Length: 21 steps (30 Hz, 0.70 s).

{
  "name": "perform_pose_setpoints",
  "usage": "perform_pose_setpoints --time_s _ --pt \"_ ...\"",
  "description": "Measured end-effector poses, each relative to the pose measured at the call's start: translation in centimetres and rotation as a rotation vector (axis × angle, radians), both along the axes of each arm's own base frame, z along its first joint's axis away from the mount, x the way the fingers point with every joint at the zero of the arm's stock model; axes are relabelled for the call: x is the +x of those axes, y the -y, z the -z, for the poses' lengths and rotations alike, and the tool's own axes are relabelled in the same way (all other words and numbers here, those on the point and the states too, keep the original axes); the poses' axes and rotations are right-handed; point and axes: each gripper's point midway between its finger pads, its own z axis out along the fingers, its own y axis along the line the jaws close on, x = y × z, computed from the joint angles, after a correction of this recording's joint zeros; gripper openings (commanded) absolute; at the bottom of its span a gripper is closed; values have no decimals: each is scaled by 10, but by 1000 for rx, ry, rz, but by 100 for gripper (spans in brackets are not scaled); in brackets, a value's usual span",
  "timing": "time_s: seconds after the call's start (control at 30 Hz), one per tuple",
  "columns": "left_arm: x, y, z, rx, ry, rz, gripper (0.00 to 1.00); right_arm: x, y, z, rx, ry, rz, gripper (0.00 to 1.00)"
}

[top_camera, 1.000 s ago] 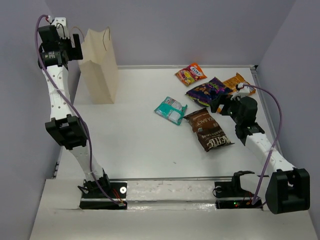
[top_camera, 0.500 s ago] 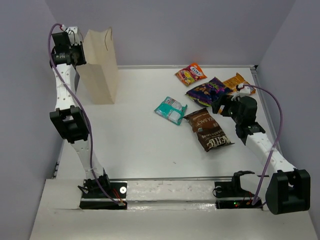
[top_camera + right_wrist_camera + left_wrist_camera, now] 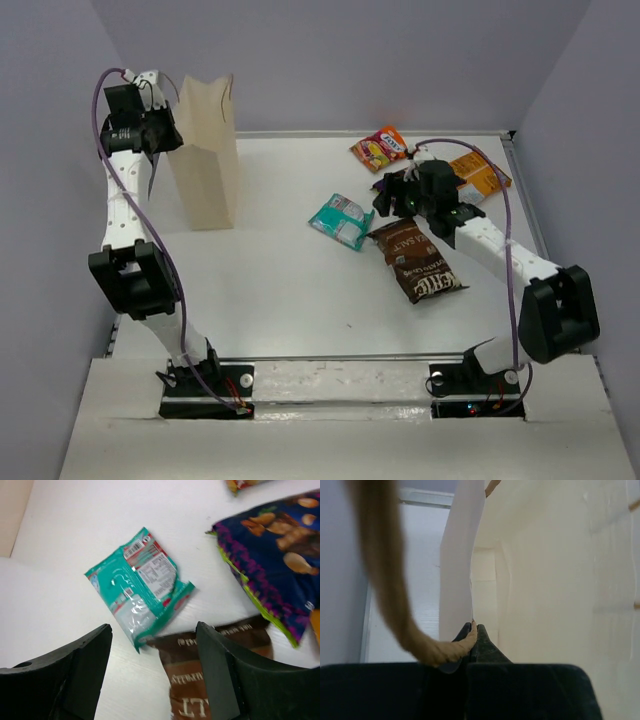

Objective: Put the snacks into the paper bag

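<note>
**Bag held at the top, no snacks in yet**

The left end effector [image 3: 472,630] is clenched on the top edge of the paper bag [image 3: 205,150]. The bag's cord handle [image 3: 390,580] curls right past its tips. The bag stands upright at the far left of the counter [image 3: 260,290].

The right end effector [image 3: 152,645] is released, with nothing between its jaws. It hangs over the spot where the teal packet [image 3: 341,220] and the dark brown packet [image 3: 417,260] meet.

All five snacks lie out on the counter, well apart from the bag. The purple packet [image 3: 270,565] is just beside the brown one, partly under the right arm. The orange packet [image 3: 480,175] and the red-orange packet [image 3: 381,148] are farther back.

So the job looks like it is only at the start. One arm seems to be holding the bag's mouth, and the other looks ready to pick a first packet, maybe the teal one. Every packet has yet to go in.
</note>
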Motion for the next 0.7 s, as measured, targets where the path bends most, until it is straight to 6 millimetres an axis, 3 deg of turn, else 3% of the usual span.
perform_pose_setpoints --time_s 0.13,0.33,0.47,0.63,0.7 --pt "-25 26 -1 -43 -11 16 0 24 -45 16 -13 -47 -67 77" --pt "-58 71 7 -89 -27 79 0 49 -71 63 -47 -154 -83 80" --pt "-74 92 7 -159 -30 86 0 65 -81 97 -70 -228 -72 84" --pt "-83 111 1 -190 -13 106 0 69 -81 139 -107 -343 -41 89" --pt "-87 115 4 -194 -14 112 0 72 -80 140 -108 -354 -18 89"
